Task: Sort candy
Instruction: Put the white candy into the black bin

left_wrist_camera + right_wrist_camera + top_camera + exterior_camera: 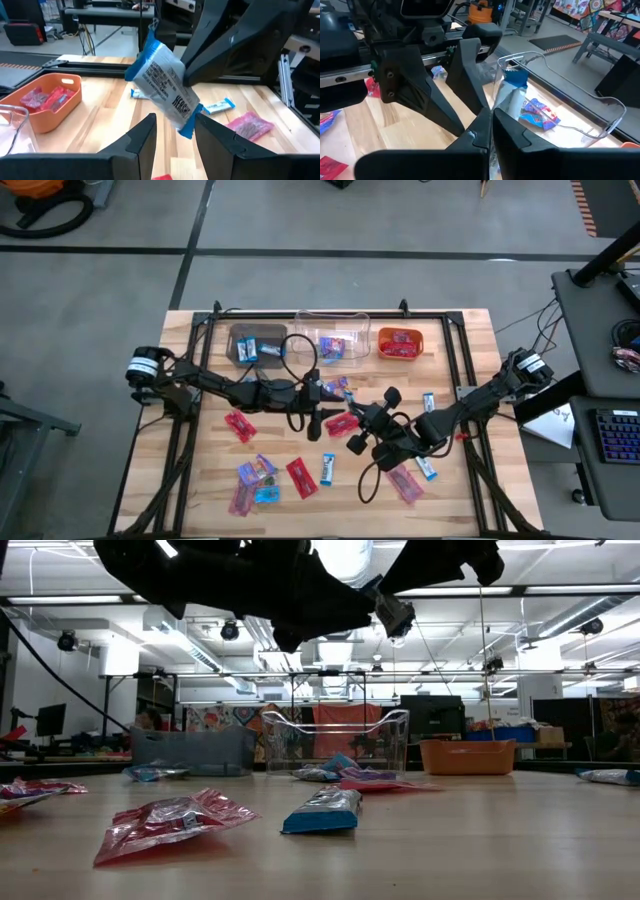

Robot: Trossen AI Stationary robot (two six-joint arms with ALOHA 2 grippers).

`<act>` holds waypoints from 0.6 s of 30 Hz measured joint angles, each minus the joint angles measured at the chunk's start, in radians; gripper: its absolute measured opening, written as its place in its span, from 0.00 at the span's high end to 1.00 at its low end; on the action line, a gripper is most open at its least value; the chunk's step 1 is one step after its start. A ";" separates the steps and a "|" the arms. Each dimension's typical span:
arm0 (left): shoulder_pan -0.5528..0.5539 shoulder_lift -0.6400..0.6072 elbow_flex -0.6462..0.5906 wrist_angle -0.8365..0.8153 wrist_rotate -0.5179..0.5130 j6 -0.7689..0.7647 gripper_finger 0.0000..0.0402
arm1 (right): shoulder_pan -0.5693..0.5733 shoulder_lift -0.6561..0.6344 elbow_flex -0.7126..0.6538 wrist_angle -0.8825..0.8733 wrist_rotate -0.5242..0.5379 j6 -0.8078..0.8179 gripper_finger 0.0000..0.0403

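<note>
Handover of one blue-and-white candy, mid-air over the table centre, btwn my two pincers. R pincer: fingers closed tight on the wrapper's upper part, candy hanging tilted, lower end pointing down. L pincer: fingers roughly a quarter apart, one each side of that lower end; far finger looks to be at or touching the wrapper, near finger clear of it, so no grip on this side yet. Step in hand, as I judge it: passing the piece from R to L for sorting. Bins along the far edge: grey bin already w/ blue-and-white pieces, clear bin w/ purple-multicolour ones, orange bin w/ red ones. Next move prob. calls for L to close squarely on the wrapper before R lets go, else the piece drops; then L, nearest the grey bin, carries it there. Slippery foil, thin edge: grip should take the flat body, not the crimped tip. Other candies lie loose on the near half, unsorted.
</note>
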 joint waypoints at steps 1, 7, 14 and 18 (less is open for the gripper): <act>0.000 -0.001 0.000 -0.007 0.000 0.000 0.71 | 0.000 0.000 0.000 -0.001 0.000 0.000 0.98; 0.007 -0.004 0.000 -0.009 0.000 -0.025 0.71 | 0.000 -0.003 0.000 -0.001 -0.010 0.003 0.98; 0.022 -0.005 0.000 0.039 0.009 -0.023 0.71 | 0.000 -0.003 0.000 0.000 -0.029 0.003 0.98; 0.020 -0.005 0.000 0.087 0.069 0.019 0.73 | 0.000 -0.003 0.000 0.000 -0.035 0.003 0.98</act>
